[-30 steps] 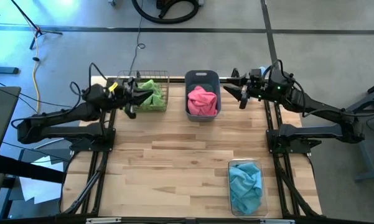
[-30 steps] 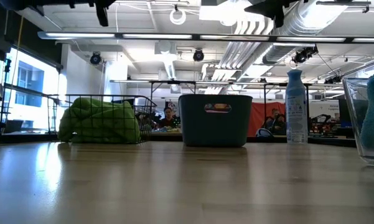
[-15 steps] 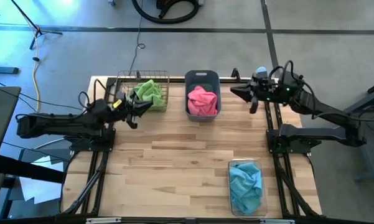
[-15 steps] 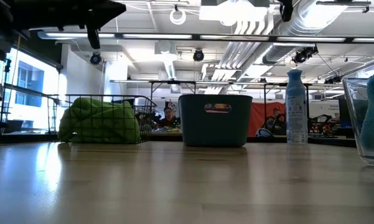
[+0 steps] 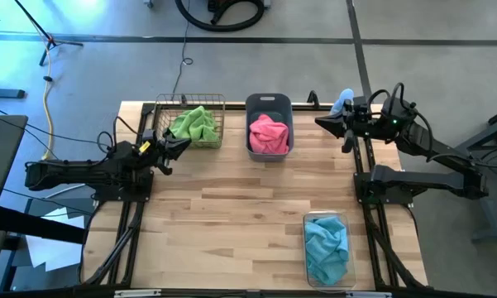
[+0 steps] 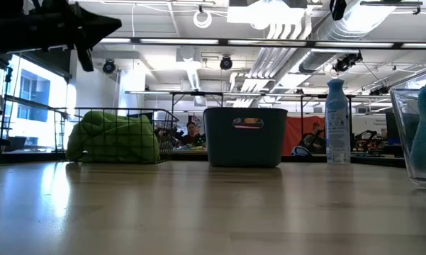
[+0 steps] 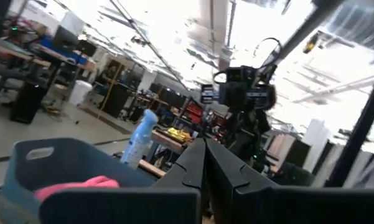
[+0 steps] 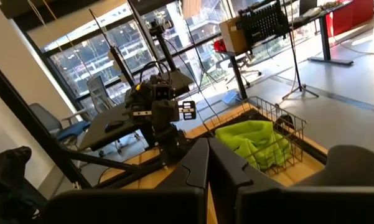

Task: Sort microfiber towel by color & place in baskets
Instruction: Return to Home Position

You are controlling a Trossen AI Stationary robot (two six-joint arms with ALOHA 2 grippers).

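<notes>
The dark wire basket [image 5: 160,124] is sitting at the far left of the table [image 5: 231,199] and is holding a bunched lime green towel [image 5: 195,124], which is bulging against the mesh in the low view. Just beside it, at the far middle, the grey-blue tub [image 5: 269,101] is holding a crumpled pink towel [image 5: 269,134]. Well apart from both, at the near right edge, the clear bin [image 5: 307,219] is holding a light blue towel [image 5: 325,248] that is filling most of it.

The left gripper [image 5: 175,147] is hovering just beside the wire basket's near left corner, pointing towards the tub. In its wrist view its fingers [image 7: 190,174] are lying pressed together with nothing between them. The right gripper [image 5: 322,123] is hanging beyond the tub's right side, pointing back across the table. Its fingers [image 8: 193,171] are also meeting in a closed, empty pinch.

A pale blue spray bottle [image 6: 337,120] is standing upright at the far right corner, close against the right arm's wrist and partly covered by it from above. It appears not to be touching the arm, though the overhead angle is making that hard to judge. Both arms are riding high over the tabletop in the low view.
</notes>
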